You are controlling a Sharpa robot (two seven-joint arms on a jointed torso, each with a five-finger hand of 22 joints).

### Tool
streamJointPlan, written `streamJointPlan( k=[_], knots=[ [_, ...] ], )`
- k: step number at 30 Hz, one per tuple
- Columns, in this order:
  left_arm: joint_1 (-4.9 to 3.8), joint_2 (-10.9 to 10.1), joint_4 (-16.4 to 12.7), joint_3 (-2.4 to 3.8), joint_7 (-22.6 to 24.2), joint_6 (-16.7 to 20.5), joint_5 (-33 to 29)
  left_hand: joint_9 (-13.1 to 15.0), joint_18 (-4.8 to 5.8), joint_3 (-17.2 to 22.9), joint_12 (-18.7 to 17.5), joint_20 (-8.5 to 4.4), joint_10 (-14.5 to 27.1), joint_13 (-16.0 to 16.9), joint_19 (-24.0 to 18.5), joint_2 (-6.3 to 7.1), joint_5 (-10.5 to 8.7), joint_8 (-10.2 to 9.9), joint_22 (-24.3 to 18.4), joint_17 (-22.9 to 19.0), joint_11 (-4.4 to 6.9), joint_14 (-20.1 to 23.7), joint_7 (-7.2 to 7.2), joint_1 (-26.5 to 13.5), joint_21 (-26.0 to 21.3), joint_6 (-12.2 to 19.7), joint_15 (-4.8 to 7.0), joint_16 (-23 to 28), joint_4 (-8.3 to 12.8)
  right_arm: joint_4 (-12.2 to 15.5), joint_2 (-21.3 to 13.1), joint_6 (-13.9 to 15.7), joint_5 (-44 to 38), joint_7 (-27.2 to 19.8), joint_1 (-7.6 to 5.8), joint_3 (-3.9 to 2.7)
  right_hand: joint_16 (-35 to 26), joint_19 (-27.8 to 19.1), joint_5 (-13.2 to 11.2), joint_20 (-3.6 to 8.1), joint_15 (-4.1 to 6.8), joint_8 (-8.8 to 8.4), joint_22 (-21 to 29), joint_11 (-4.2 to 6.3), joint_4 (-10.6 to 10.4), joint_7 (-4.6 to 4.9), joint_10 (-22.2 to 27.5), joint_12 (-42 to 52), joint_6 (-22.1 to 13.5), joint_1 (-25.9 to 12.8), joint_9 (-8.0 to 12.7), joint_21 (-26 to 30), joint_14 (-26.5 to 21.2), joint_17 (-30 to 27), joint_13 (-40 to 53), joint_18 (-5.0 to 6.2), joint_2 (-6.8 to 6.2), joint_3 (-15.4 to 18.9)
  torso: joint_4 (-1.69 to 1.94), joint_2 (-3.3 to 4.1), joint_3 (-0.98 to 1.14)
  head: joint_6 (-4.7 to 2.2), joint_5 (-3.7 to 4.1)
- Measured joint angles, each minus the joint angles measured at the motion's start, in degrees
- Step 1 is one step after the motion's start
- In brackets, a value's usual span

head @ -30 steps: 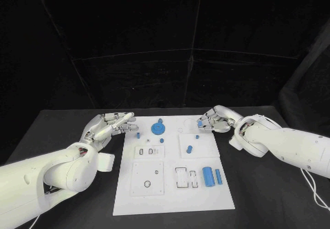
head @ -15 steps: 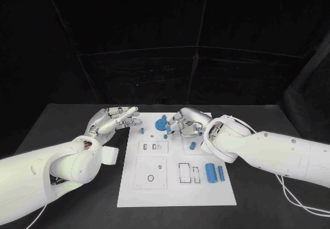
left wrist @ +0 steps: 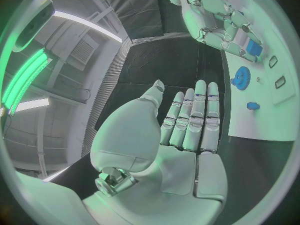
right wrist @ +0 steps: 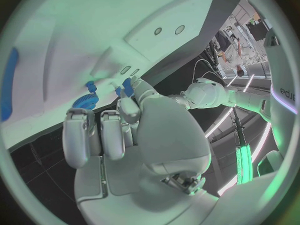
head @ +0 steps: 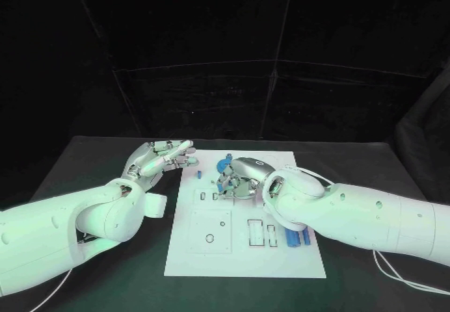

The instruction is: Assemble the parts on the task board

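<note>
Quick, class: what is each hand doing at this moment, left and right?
Left hand: open, fingers straight, holding nothing, beside the task board.
Right hand: over the board, pinching a small blue part.

**Dark curtained booth around a black table**

The black table (head: 103, 273) stands before a black backdrop (head: 225, 84) that hangs in panels, with thin pale seams running down and across it above the table's far edge. In the left wrist view, a ceiling (left wrist: 75, 50) above the table carries a long white strip light (left wrist: 87, 27), a vent grille (left wrist: 83, 56) and a glowing green strip (left wrist: 25, 80).
</note>
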State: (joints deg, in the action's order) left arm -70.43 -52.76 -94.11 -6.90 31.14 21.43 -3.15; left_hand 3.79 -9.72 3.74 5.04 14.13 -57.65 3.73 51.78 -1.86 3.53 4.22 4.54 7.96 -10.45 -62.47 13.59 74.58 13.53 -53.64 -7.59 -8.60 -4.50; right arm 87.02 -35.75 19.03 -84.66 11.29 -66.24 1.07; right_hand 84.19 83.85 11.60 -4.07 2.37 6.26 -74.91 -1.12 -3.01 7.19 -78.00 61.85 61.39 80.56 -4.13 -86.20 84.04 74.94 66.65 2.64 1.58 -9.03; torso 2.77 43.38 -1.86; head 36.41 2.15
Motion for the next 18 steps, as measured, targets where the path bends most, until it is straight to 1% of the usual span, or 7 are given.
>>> streamJointPlan(
  k=[7,14,18],
  knots=[
    [-0.01,0.1,0.1,0.0,-0.1,-0.1,-0.1,0.0,0.0,0.0,0.0,0.0,0.0,0.0,0.0,0.0,0.0,0.0,0.0,0.0,0.0,0.0,0.0,0.0,0.0,0.0,0.0,0.0,0.0,-0.4,1.1,-0.9,-2.7,1.6,0.89,0.14,0.0,0.0,-0.2,0.0,0.0,0.17,0.0,0.0,-0.3,0.0,0.0,-0.1,0.0,-0.3,0.0,0.0,0.0,0.0,0.0,0.0,-0.3,-0.3,-0.05,0.04,0.08,0.35,-0.16],
    [-0.03,0.2,0.2,0.0,-0.1,-0.1,-0.2,0.0,0.0,0.0,0.0,0.0,0.0,0.0,0.0,0.0,0.0,0.0,0.0,0.0,0.0,0.0,0.0,0.0,0.0,0.0,0.0,0.0,0.0,-1.1,1.5,-1.4,-4.5,2.7,1.11,0.15,0.0,0.0,-0.3,0.0,-0.01,0.21,0.0,-0.01,-0.3,-0.01,0.0,-0.1,0.0,-0.7,0.0,0.0,0.0,0.0,-0.1,0.0,-0.68,-0.6,-0.07,0.04,0.09,0.54,-0.22],
    [-0.03,0.2,0.3,0.0,-0.2,-0.1,-0.2,0.0,-0.01,0.0,0.0,0.0,0.0,0.0,0.0,0.0,0.0,0.0,0.0,0.0,0.0,0.0,0.0,0.0,0.0,0.0,0.0,0.0,0.0,-1.3,1.6,-1.8,-5.1,3.1,1.15,0.15,0.0,0.0,-0.3,0.0,-0.01,0.22,0.0,-0.01,-0.4,-0.02,0.0,-0.1,0.0,-0.7,0.0,0.0,0.0,0.0,-0.1,0.0,-0.68,-0.7,-0.07,0.04,0.08,0.58,-0.22]
  ],
)
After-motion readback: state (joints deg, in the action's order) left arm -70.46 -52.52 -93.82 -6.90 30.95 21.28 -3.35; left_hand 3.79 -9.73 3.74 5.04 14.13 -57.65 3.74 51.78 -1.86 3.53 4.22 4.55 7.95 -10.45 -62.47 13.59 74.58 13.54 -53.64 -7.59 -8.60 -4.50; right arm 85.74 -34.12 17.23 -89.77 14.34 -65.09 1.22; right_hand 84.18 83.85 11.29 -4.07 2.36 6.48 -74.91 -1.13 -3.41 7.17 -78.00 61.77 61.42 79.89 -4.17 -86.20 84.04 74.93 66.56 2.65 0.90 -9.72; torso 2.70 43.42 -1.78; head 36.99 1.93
